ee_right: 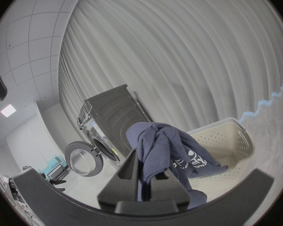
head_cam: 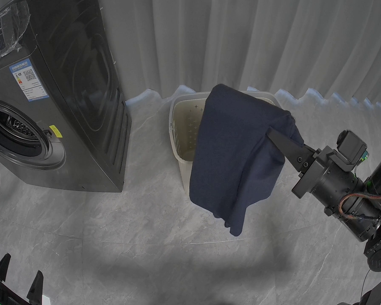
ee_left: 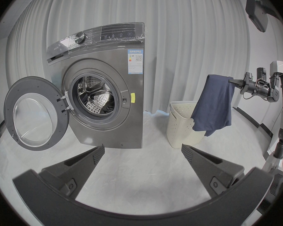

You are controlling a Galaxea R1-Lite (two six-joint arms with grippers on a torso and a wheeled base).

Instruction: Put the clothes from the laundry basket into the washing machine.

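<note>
A: What stands farthest left?

B: The washing machine (head_cam: 51, 106), on the grey floor (head_cam: 156, 234) against the pale curtain (head_cam: 241, 34). Its round door (ee_left: 34, 116) is swung wide open, so the drum (ee_left: 96, 98) is exposed.

A: And the left gripper (head_cam: 22, 265)?

B: It hangs low at the near left, well apart from the machine. Its two fingers are spread wide with nothing between them.

A: Where is the laundry basket (head_cam: 182, 123)?

B: In the middle, just to the right of the machine and in front of the curtain. It is cream and stands upright on the floor.

A: And the clothes?

B: One dark blue garment (head_cam: 237, 157) hangs in the air over the basket's right half, with its lower end dangling past the rim. I cannot tell whether it touches the basket.

A: What holds it?

B: The right gripper (head_cam: 279, 138), coming in from the right. Its fingers are pinched together on a bunched fold at the top of the garment.
</note>
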